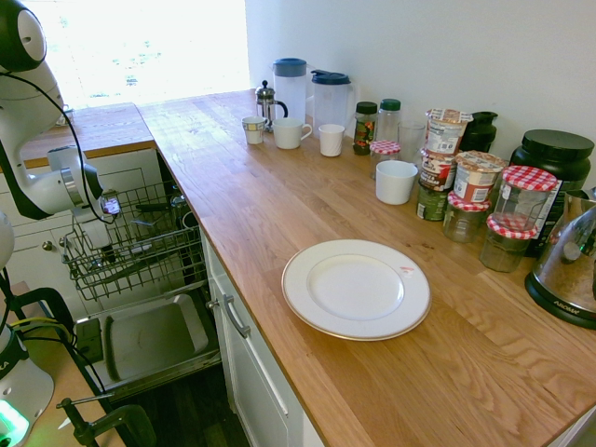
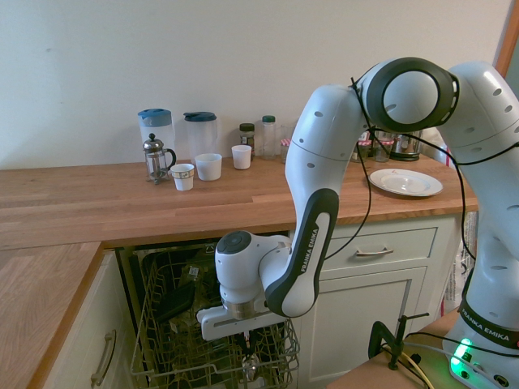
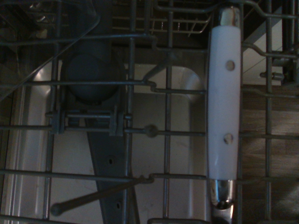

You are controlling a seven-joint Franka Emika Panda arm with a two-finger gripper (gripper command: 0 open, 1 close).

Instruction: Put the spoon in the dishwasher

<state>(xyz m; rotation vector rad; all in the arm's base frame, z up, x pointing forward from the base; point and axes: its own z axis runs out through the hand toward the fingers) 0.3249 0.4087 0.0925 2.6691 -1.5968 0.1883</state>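
The dishwasher stands open under the wooden counter, its dark wire rack (image 1: 140, 247) pulled out over the grey steel door panel (image 1: 154, 335). In the second exterior view my gripper (image 2: 246, 336) reaches down into the front of the rack (image 2: 174, 344), fingers close together. A small shiny spoon (image 2: 250, 367) hangs straight below them, bowl down among the wires. The wrist view looks through the rack wires (image 3: 168, 135) to the door panel (image 3: 154, 154); a white riveted handle (image 3: 223, 102) with shiny ends lies across the wires.
White drawers (image 1: 251, 372) flank the dishwasher on the right. On the counter sit a white plate (image 1: 356, 289), a white cup (image 1: 396, 182), jars, jugs, a French press and a kettle (image 1: 568, 270). Dark dishes (image 2: 174, 300) sit deeper in the rack.
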